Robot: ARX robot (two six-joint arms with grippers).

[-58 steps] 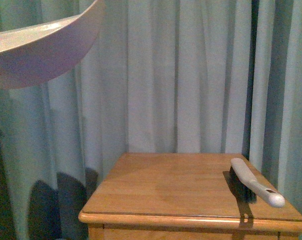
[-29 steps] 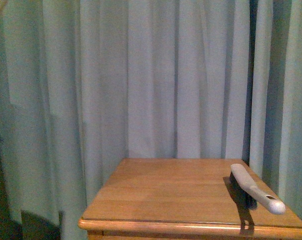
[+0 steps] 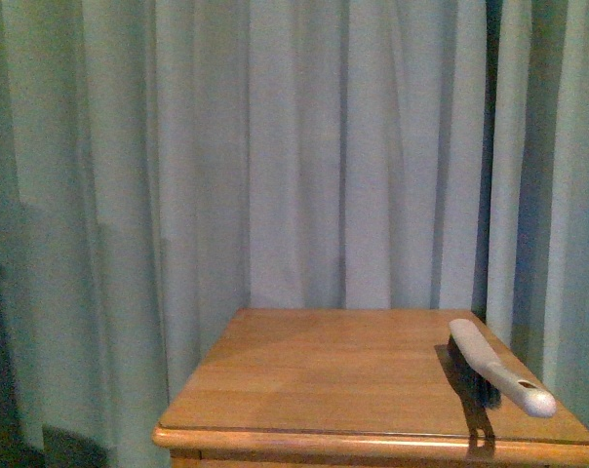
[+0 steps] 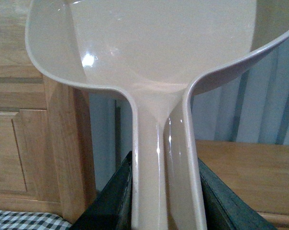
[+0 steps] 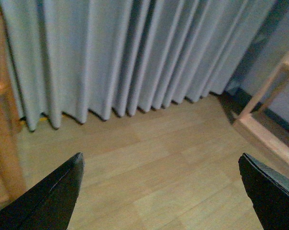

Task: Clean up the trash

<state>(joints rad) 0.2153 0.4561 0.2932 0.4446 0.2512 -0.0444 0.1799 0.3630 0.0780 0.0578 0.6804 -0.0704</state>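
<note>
The pale pleated curtain [image 3: 275, 156] fills my front view from 9 to 3 o'clock and hangs behind everything. On the right wrist camera the same kind of drapery falls to a light wood-plank floor [image 5: 159, 158]. The wooden worktop [image 3: 324, 380] sits low in my front view, at about 6 o'clock. A hand brush [image 3: 494, 369] lies along its right edge at about 4 o'clock, with dark bristles down on the wood and the pale handle pointing toward 5 o'clock, its tip at the near corner. The left wrist camera shows a beige dustpan [image 4: 159, 52] with its bowl turned to the lens and a panelled wooden cabinet [image 4: 34, 143] behind it. My left pincer [image 4: 166, 191] is clamped on the dustpan's handle, one dark finger pressed on each side. My right pincer [image 5: 161, 191] is spread wide above the floor, holding nothing. I cannot place the trash from any of my three views.
</note>
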